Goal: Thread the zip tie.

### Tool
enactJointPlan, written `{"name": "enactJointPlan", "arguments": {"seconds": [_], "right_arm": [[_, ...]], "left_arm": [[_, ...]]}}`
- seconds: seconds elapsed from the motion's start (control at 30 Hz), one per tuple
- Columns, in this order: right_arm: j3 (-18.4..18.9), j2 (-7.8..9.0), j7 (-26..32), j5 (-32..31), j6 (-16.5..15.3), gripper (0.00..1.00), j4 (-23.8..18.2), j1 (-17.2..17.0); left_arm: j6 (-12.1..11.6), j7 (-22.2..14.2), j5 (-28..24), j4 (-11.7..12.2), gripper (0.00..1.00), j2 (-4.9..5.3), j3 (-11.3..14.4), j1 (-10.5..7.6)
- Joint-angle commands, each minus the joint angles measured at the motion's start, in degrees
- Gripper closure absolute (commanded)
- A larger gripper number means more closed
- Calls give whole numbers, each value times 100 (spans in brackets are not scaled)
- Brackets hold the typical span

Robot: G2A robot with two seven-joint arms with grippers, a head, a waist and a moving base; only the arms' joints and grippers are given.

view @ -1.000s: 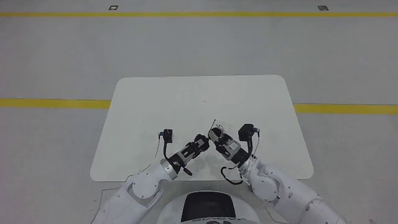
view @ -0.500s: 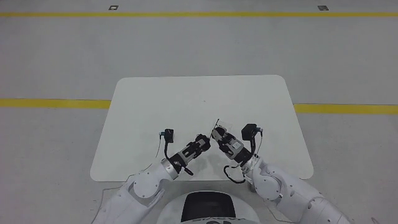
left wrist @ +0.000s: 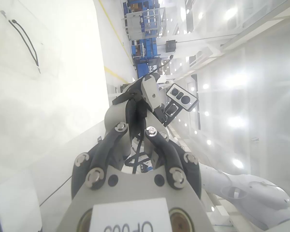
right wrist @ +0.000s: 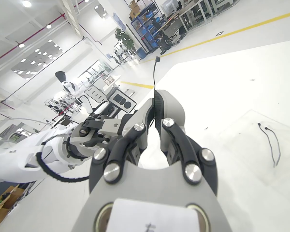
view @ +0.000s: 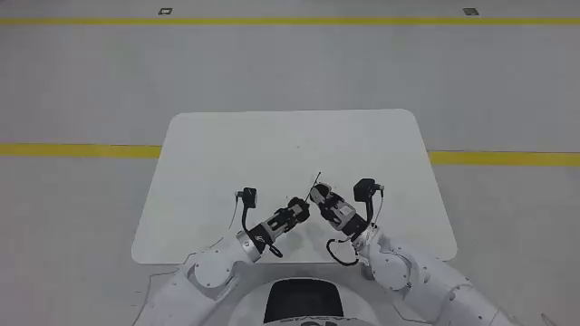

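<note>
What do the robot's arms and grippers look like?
White rounded arms. The left gripper and right gripper are grey metal with black linkage bars and silver pins. Each wrist carries a black camera box, and black cables loop beside them. White labels sit on the gripper bases.

Quick headcount: three zip ties total. One zip tie (right wrist: 154, 73) is pinched upright in the right claw (right wrist: 154, 112), and a loose pair (right wrist: 271, 146) lies side by side on a single clear sheet (right wrist: 241, 131). Two claws, counting the left claw (view: 298, 209). One white desk (view: 362, 136) under everything.
</note>
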Motion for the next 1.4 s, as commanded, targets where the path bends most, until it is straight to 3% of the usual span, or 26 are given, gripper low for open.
{"name": "enactJointPlan", "arguments": {"seconds": [0.0, 0.5, 0.87, 1.03, 1.2, 1.37], "right_arm": [[-19, 15, 9, 11, 0, 100, 1, 10], [172, 209, -375, -385, 0, 100, -161, -198], [206, 233, -417, -524, 0, 100, -182, -216], [239, 232, -458, -696, 0, 100, -286, -292], [277, 290, -1067, -1090, 0, 100, -221, -485], [234, 351, -1688, -1366, 0, 100, -179, -582]], "left_arm": [[0, 5, 2, -7, 100, 1, -8, 6], [0, 104, 56, 48, 100, -12, -2, -6], [24, 149, 116, 59, 100, -14, 6, -18], [0, 367, 474, -20, 100, -53, 101, -56], [0, 596, 1005, -4, 100, -85, 103, 9], [0, 1005, 1562, 55, 100, -87, 194, -50]]}}
